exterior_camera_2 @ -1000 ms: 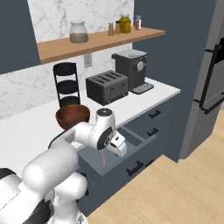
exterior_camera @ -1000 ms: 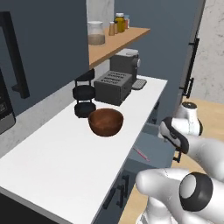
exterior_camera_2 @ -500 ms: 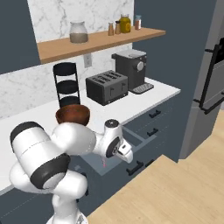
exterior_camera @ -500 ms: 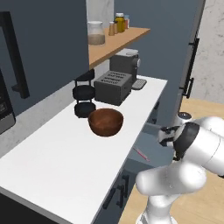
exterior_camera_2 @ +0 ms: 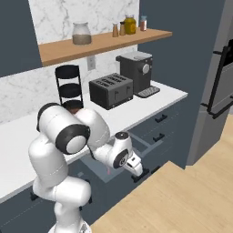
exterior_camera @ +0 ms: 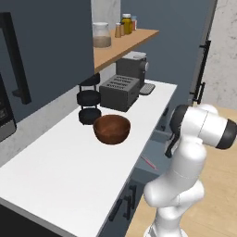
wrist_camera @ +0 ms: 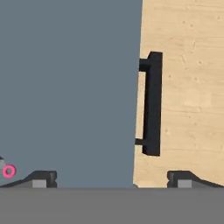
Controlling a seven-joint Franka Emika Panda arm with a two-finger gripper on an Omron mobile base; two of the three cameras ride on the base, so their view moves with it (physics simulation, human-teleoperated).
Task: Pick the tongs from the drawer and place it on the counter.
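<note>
Hand over the open drawer, tongs not yet taken

The hand [wrist_camera: 112,177] hangs above the open drawer [wrist_camera: 70,87] with its fingertips [wrist_camera: 41,178] spread wide and nothing between them. The tongs [exterior_camera: 149,162] lie on the drawer floor, a thin pink strip below the white surface [exterior_camera: 69,166]; their ringed pink end [wrist_camera: 8,171] sits beside one fingertip. They look light, stiff and slim, likely slippery, so a grip across the mid-shaft seems best.

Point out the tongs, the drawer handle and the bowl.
tongs [exterior_camera: 149,162], left base view, middle of the thin pink shaft.
drawer handle [wrist_camera: 152,105], hand view, middle of the black bar.
bowl [exterior_camera: 111,129], left base view, inner brown wall.
</note>
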